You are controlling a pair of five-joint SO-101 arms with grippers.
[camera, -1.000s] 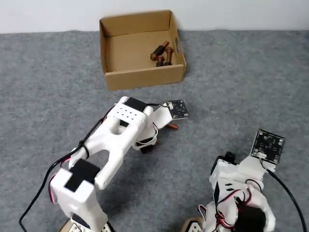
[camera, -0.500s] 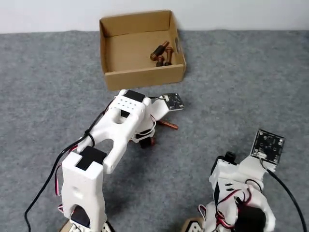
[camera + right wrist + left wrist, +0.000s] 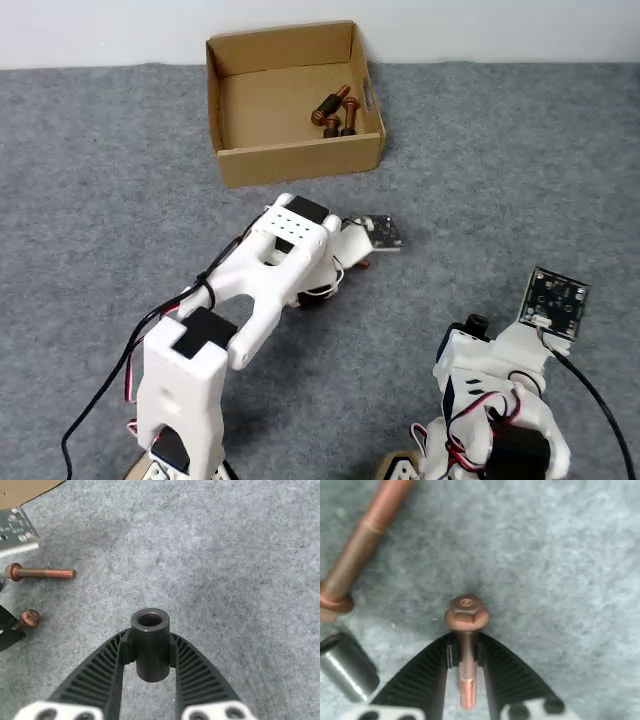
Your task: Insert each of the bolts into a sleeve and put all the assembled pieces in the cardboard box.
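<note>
left hand point(image 3: 466, 647) with bolt point(image 3: 466, 614), farther right

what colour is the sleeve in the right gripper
Dark grey, almost black; the sleeve shows best in the right wrist view.

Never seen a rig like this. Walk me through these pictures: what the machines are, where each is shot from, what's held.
These are two small white robot arms on a grey carpeted table. The high view looks down from above: the left arm stretches toward the cardboard box, the right arm sits folded back. The box holds some assembled pieces. The other two pictures come from cameras on the wrists. The left gripper is shut on a bolt; a second bolt and a spare sleeve lie beside it. The right gripper is shut on a sleeve.
</note>
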